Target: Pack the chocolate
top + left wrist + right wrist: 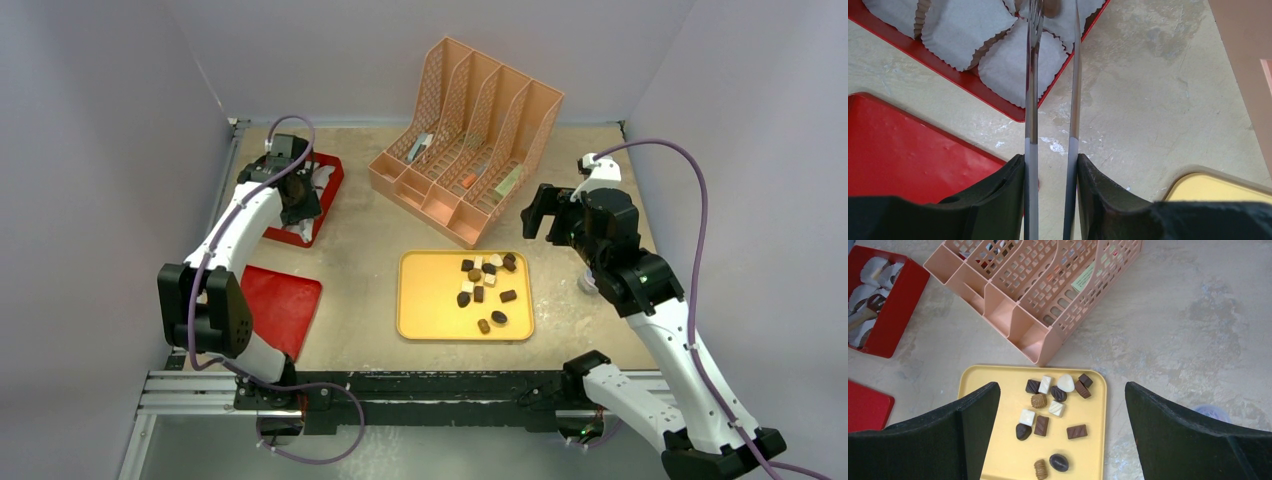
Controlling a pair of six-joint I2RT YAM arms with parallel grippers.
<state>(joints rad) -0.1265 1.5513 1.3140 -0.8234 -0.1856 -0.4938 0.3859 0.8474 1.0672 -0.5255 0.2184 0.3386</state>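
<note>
The left pincer [1050, 167] is clamped on a pair of long metal tweezers [1032, 100]. Their blades run straight ahead of it, close together and side by side, out over a red box [900, 310] lined with white cup liners [963, 30]. A dark bit shows at the blade tips, but it is cut off by the picture's edge, so it is unclear whether anything is pinched there. The loose chocolate [1041, 425] lies well apart from this pincer, behind it and to its right, on a yellow tray [1008, 450]. About a dozen small dark, caramel and cream pieces sit bunched toward the tray's far right part. The short bars point different ways, so there is no shared long axis to line up with. The right pincer [540, 212] hangs spread wide and empty, much nearer, just past the tray's far right corner, with the pieces below and ahead of it between its fingers. Judging from this, the tool-bearing left arm must swing back and rightward to fetch the next piece, though the right arm is closer. Bare worktop [370, 260] lies between box and tray. A peach file rack [470, 150] stands to the left pincer's right, its near corner just beside the tray's far edge, so a high, wide swing could graze it. A flat red lid [280, 305] lies behind the left pincer, beside its arm.
</note>
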